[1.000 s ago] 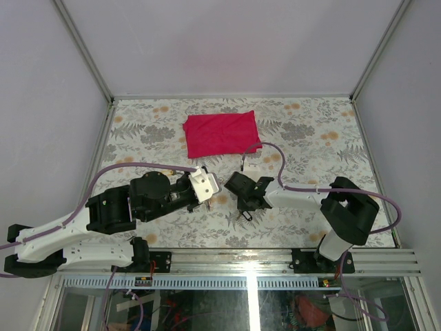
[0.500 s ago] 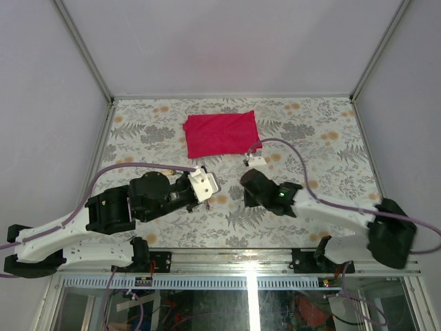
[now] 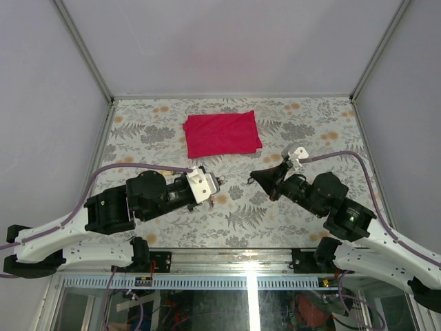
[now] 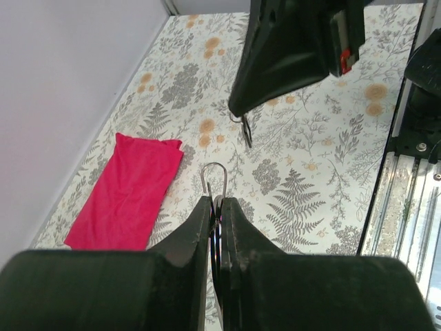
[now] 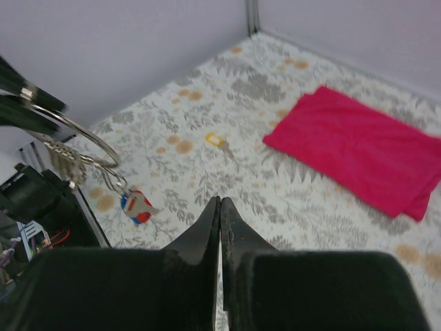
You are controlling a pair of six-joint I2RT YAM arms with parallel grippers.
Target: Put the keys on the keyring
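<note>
The cloth is crimson-pink. The table shows grey ferns and orange blossoms on white. The keyring is silver; the hanging key has a blue-and-red head, the lying key a yellow one, the pinched key looks black. Left gripper and right gripper are black.

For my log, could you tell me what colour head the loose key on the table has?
Yellow; the loose key shows best in the right wrist view.
</note>
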